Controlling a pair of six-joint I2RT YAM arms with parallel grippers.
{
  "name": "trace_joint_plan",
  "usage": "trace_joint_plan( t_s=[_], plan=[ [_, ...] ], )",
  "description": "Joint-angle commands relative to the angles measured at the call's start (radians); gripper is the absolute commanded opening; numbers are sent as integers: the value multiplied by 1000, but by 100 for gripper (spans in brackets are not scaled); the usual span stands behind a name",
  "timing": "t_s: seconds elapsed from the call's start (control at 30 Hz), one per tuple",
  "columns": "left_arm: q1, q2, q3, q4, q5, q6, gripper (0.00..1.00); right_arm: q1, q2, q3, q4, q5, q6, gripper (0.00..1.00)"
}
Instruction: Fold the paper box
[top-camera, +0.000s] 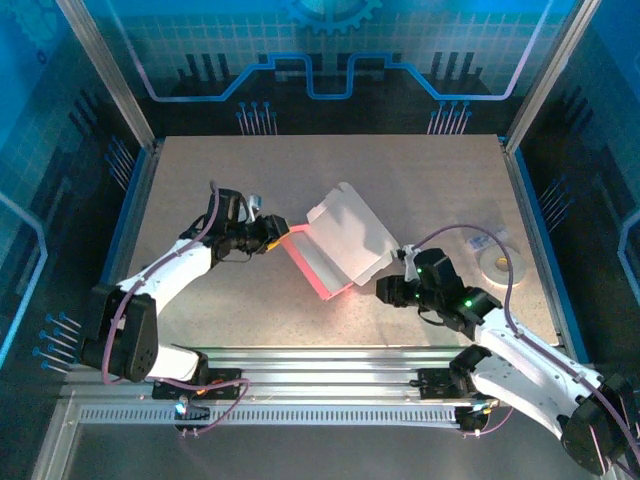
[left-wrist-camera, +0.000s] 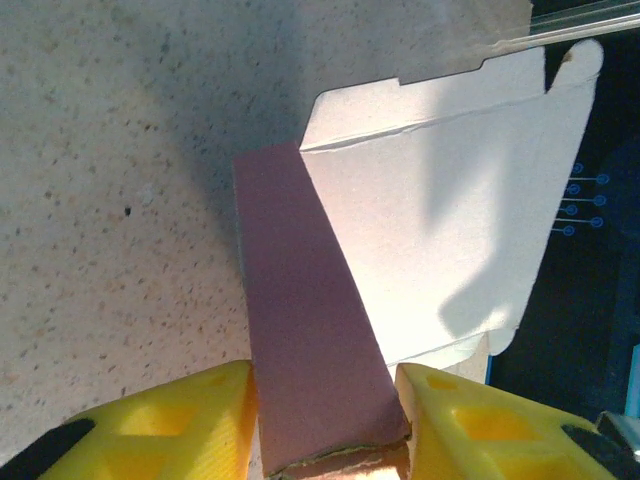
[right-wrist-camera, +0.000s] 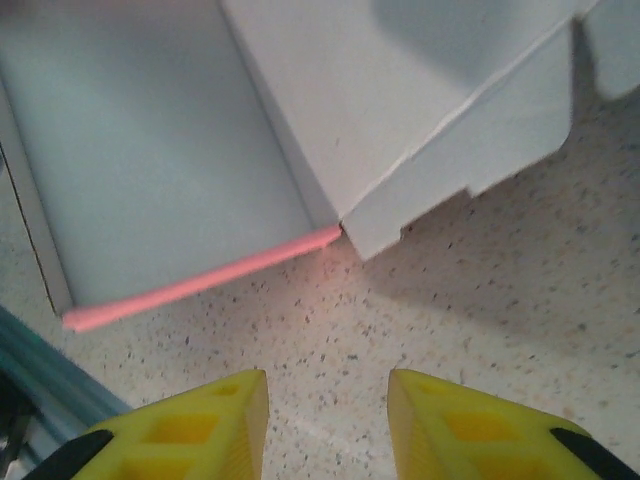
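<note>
Paper box (top-camera: 335, 245): thin card, matt on both faces. The pink outer face is smooth, the whitish inner face looks slightly fibrous, and the cut edge shows raw board.
Table (top-camera: 420, 170): speckled stone-look top, matt, fine grain.
Left gripper fingers (left-wrist-camera: 170, 430) and right gripper fingers (right-wrist-camera: 190, 430): yellow moulded plastic, satin finish.
Left arm (top-camera: 180, 272) and right arm (top-camera: 530, 360): white plastic shells, glossy.
Rail (top-camera: 330, 360) at 6 o'clock: bare aluminium extrusion, dull metallic sheen.
Tape roll (top-camera: 493, 262) at 3 o'clock: white, slight sheen.
Wall panel (top-camera: 330, 40) at 12 o'clock: glossy, reflective.
</note>
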Motion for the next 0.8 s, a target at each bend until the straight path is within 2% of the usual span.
trace_joint_plan(
  t_s=[0.0, 0.17, 0.4, 0.5, 0.77],
  plan=[
    [7, -40, -34, 33, -17, -26, 42, -70, 6, 45, -5, 17, -21, 40],
    [7, -56, -59, 35, -19, -27, 41, -189, 56, 75, 17, -130, -65, 47],
    [7, -71, -69, 9, -28, -23, 41, -248, 179, 127, 55, -231, -103, 48],
    [8, -76, -77, 11, -31, -25, 41, -254, 222, 142, 77, -226, -89, 47],
    [7, -91, -98, 20, -42, -26, 41, -253, 279, 168, 77, -102, -30, 41]
  ],
)
